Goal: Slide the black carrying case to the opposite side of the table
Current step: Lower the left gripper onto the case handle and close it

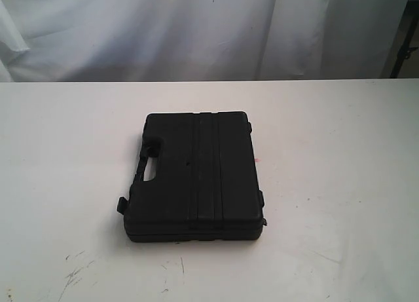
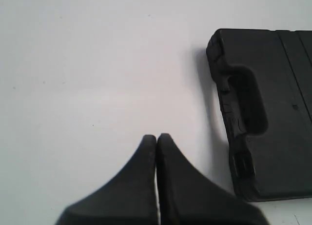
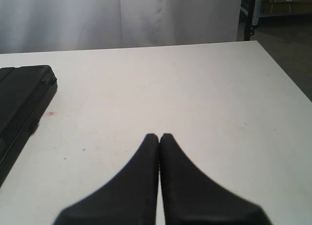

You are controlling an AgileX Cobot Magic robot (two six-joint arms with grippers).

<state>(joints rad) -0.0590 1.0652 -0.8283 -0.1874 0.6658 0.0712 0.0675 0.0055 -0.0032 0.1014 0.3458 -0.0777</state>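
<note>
A white curtain [image 1: 196,27] hangs in folds behind a wide white table [image 1: 340,184]. The tabletop carries dark scuff marks [image 1: 75,272] near its front edge. A tiny pink spot [image 1: 256,160] sits just beside the right edge of the black carrying case [image 1: 196,177].

The case lies flat near the middle of the table in the exterior view, a little left of centre. Its lid is closed, so nothing of its contents can be seen. Raised ribs run along the lid from the far edge to the near edge. The moulded handle [image 1: 149,164], with its cut-out opening, faces the left side of the table. A small tab [image 1: 122,204] projects from the case's near left corner.

Neither arm appears in the exterior view. In the left wrist view the left gripper [image 2: 156,137] has its two dark fingers pressed together, holding nothing. It hangs over bare table, apart from the handle side of the case. In the right wrist view the right gripper [image 3: 159,135] is likewise pressed together and empty. It is over bare table, well apart from the case's edge, with the pink spot between them. Beyond the table's far corner this view shows a dark floor [image 3: 287,54].
</note>
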